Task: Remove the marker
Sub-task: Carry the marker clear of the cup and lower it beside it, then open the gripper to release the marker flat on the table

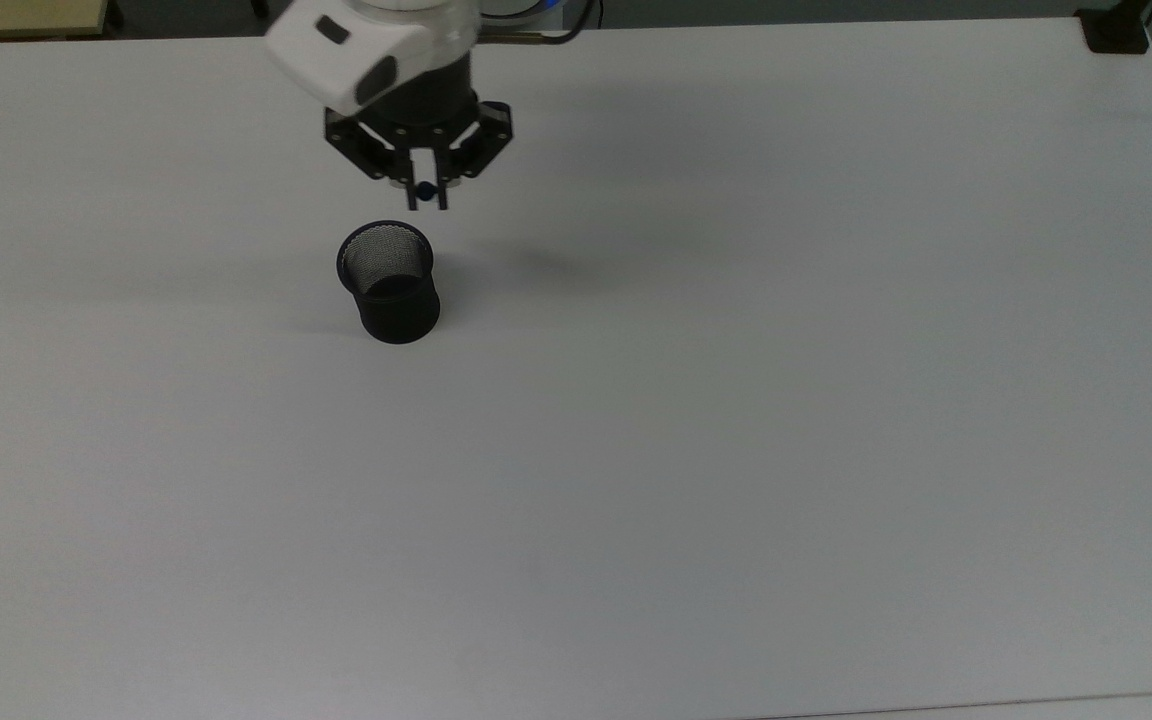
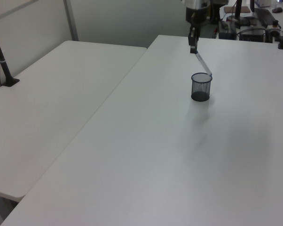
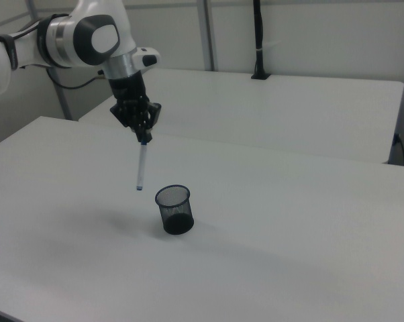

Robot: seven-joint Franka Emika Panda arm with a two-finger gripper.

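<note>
1. The marker [image 1: 424, 191] in the top view shows as a blue end pinched between the gripper's [image 1: 425, 192] fingers, near the worktop's [image 1: 736, 450] far edge, wide bare surface around.
2. Left view: it hangs tilted above the mesh cup [image 2: 201, 86].
3. Right view: white barrel, blue tip, clear of the cup's rim.

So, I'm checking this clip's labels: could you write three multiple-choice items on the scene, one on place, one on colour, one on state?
1. Where is the slim white marker with blue ends?
A. Inside the cup
B. Hanging from the gripper, clear of the cup
C. Lying on the table

2. What colour is the mesh cup?
A. Black
B. Red
C. Yellow

3. The two-finger gripper is:
A. Open
B. Shut on the marker
C. Shut on the cup rim

Key: 1 B, the right view shows the marker's lower end beside and above the rim. 2 A, dark mesh in every view. 3 B, the fingers pinch the marker's top.
</note>
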